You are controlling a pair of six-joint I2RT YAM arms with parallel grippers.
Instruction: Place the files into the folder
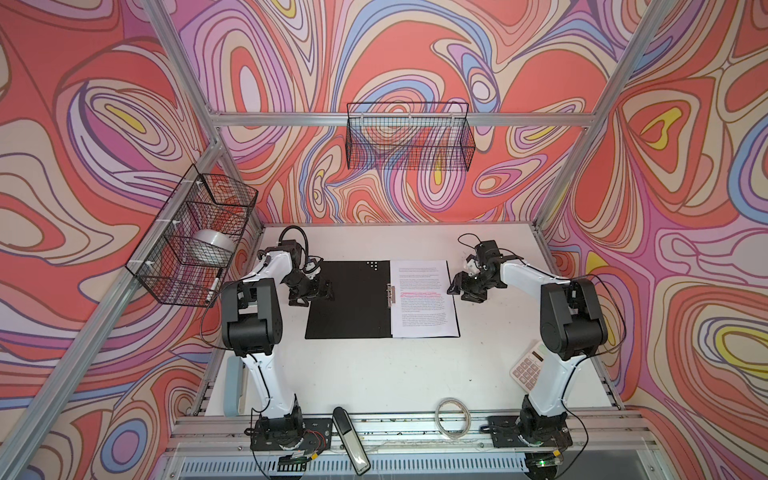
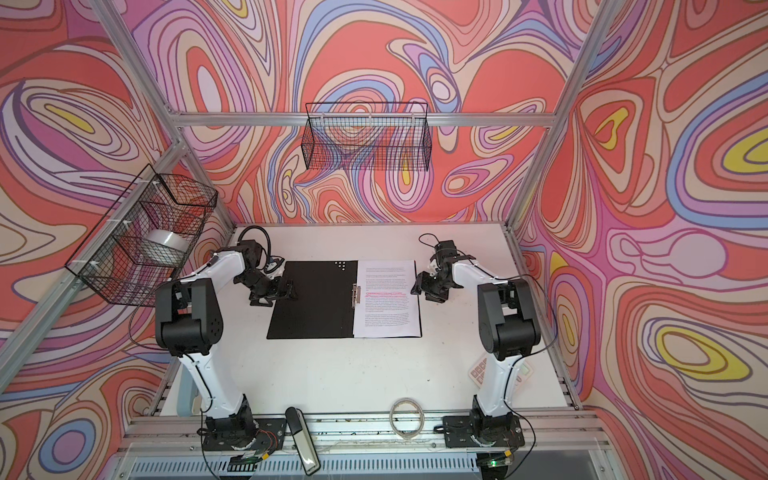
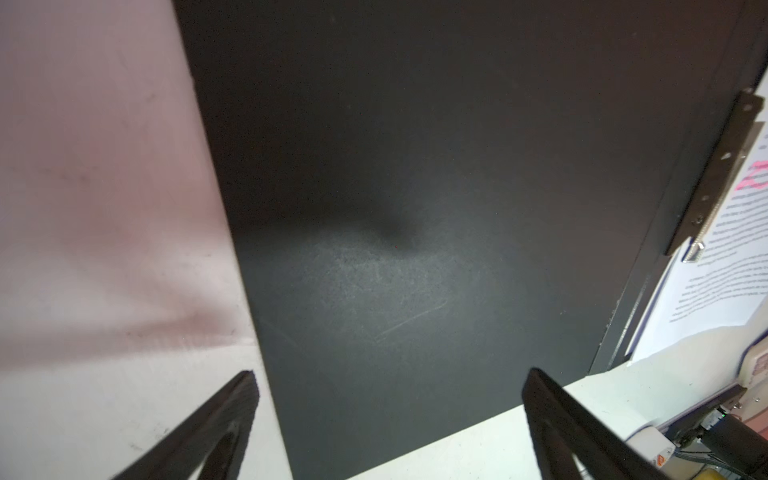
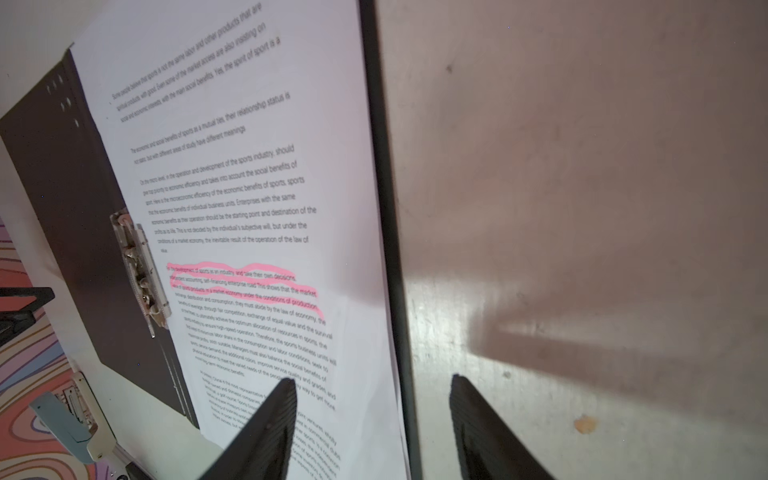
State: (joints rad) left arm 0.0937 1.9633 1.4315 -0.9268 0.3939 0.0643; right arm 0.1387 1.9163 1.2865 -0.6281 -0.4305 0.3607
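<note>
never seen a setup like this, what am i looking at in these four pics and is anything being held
Two robot arms sit at a white table, each ending in a two-fingered gripper. Two pictures look down from overhead and are nearly identical. The other two come from cameras on the wrists, looking out between the jaws. An open folder lies flat, black inside up, with printed files on its right half beside the metal clip. A calculator lies near the right arm. The left gripper hovers at the folder's left edge, the right gripper at its right edge. Both are open, holding nothing.
</note>
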